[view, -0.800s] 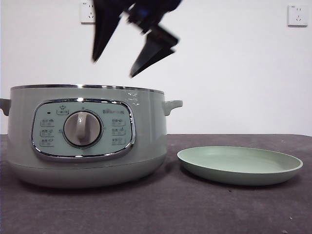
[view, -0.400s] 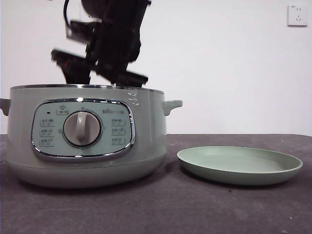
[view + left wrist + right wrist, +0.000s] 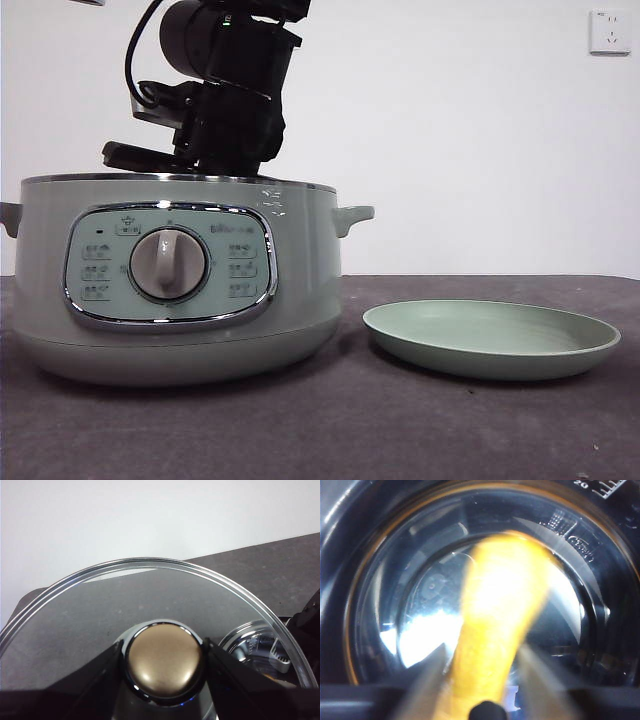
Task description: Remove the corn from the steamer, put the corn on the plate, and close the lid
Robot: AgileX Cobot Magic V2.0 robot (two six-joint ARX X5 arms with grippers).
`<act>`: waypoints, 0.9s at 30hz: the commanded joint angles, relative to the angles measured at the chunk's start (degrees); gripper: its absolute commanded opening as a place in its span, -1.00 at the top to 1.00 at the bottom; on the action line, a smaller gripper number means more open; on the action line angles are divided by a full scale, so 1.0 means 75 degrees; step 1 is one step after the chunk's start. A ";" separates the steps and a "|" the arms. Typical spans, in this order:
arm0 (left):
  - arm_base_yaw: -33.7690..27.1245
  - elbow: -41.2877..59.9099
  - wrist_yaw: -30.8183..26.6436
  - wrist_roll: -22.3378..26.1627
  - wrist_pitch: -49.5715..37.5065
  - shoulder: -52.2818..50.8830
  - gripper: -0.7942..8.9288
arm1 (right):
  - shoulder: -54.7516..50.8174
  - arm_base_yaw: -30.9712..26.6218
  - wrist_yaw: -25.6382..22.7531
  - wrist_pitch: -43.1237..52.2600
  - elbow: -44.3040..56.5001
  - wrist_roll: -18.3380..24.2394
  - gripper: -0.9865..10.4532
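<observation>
Steamer (image 3: 170, 280) on bench (image 3: 320, 430), plate (image 3: 492, 340) just beside it. Left end effector (image 3: 165, 660) clamped on knob of lid (image 3: 100, 615), lid held off the steamer. Right end effector (image 3: 480, 665) down inside steamer, jaws apart either side of corn (image 3: 495, 625).

The large round pale sage-green steamer (image 3: 170, 280) stands on the dark worktop (image 3: 330, 430) at the left of the front view, and the shallow round pale green plate (image 3: 491, 340) lies on the worktop just to its right, apart from it. The right end effector (image 3: 480, 672) reaches down inside the steamer, with the stubby yellow corn (image 3: 497, 625) between its jaws above the pot's floor. The left end effector (image 3: 164, 667) has its jaws on either side of the knob of the round glass lid (image 3: 100, 610), with the steamer's rim beyond the lid's edge.
</observation>
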State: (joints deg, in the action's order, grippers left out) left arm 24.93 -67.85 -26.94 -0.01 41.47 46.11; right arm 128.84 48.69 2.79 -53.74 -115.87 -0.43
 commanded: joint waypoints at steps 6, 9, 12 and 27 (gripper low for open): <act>0.0012 -0.0122 -0.0087 0.0064 -0.0251 -0.0090 0.85 | -0.0035 0.0012 -0.0026 0.0114 -0.0085 -0.0079 0.85; 0.0012 -0.0122 -0.0058 0.0064 -0.0256 -0.0087 0.85 | -0.0493 -0.0050 -0.0035 -0.0006 -0.0087 -0.0076 0.85; 0.0012 -0.0122 0.0020 0.0061 -0.0271 -0.0067 0.86 | -0.1023 -0.0137 -0.0090 -0.0236 -0.0087 -0.0073 0.85; 0.0017 -0.0122 0.0662 0.0009 -0.0784 0.0361 0.85 | -0.2567 -0.1169 -0.1431 -0.2935 -0.0067 -0.0554 0.85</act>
State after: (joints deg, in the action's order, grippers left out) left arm 24.97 -67.85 -21.47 -0.01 38.59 49.28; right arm 109.62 39.81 -7.35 -75.16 -116.97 -2.72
